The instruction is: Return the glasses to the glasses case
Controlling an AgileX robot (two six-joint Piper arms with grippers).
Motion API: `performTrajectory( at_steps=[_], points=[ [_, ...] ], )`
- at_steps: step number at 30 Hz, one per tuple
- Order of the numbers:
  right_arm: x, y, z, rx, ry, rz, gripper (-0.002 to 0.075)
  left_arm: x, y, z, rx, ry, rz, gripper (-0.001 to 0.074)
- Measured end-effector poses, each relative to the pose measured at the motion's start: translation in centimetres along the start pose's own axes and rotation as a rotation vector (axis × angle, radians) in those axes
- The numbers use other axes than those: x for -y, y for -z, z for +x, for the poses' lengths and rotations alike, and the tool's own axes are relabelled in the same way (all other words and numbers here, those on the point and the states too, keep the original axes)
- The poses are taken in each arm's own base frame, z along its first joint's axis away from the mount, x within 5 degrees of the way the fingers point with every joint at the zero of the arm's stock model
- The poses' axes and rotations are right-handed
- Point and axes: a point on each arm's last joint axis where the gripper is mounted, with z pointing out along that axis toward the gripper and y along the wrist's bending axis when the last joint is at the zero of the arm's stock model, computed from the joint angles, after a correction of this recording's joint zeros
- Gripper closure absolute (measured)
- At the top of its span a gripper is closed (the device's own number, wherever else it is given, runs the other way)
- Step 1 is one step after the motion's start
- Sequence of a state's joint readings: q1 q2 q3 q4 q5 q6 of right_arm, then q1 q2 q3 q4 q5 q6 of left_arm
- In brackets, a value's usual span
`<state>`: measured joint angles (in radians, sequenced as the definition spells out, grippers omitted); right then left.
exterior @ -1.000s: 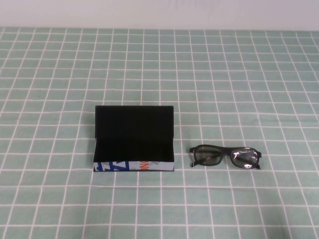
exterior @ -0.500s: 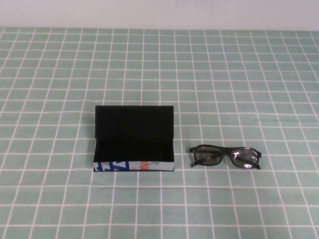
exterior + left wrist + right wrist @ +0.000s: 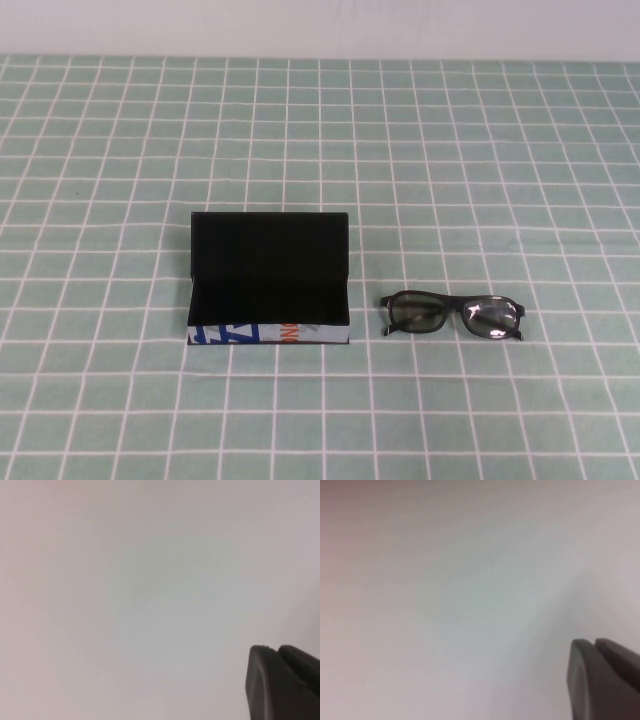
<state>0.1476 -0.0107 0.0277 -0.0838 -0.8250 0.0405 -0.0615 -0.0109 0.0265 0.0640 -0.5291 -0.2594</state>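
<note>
The glasses case [image 3: 268, 280] stands open on the table left of the middle, its black lid upright at the back and its white printed front side toward me. The black thick-framed glasses [image 3: 452, 315] lie on the cloth just right of the case, apart from it. Neither arm shows in the high view. My left gripper [image 3: 277, 650] shows only in the left wrist view, fingers together against a blank pale wall. My right gripper [image 3: 595, 642] shows the same way in the right wrist view, fingers together. Both hold nothing.
A green cloth with a white grid [image 3: 450, 160] covers the table up to a pale wall at the back. Nothing else lies on it besides the case and the glasses.
</note>
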Motion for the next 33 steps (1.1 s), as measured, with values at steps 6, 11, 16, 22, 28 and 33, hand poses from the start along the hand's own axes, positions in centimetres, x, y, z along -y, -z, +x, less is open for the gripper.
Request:
performTrajectory(
  at_steps=[6,11,16,22,28,33],
  points=[
    [0.6,-2.3,-3.6,0.061,-0.175,0.074,0.0739,0.7,-0.6,-3.3,0.170,0.056,0.046,0.0737],
    [0.6,-5.0,-9.3,0.105,-0.266,0.082,0.0739,1.7,-1.8,-8.4,0.255,0.025,0.059,0.0737],
    [0.1,-8.8,-13.1,0.000,-0.282,0.060,0.0739,2.5,-4.3,-12.5,0.249,-0.014,0.061,0.0737],
    [-0.6,-15.1,-12.8,-0.381,-0.232,0.043,0.0739,2.7,-8.7,-15.6,-0.042,-0.042,-0.036,0.0737],
    [-0.6,-18.7,-6.9,-0.837,-0.042,-0.004,0.0739,1.7,-11.9,-13.5,-0.424,-0.043,-0.146,0.0737],
    [-0.7,-19.5,-2.2,-1.025,-0.028,-0.031,0.0739,1.3,-12.6,-11.6,-0.566,-0.048,-0.168,0.0737]
  ],
)
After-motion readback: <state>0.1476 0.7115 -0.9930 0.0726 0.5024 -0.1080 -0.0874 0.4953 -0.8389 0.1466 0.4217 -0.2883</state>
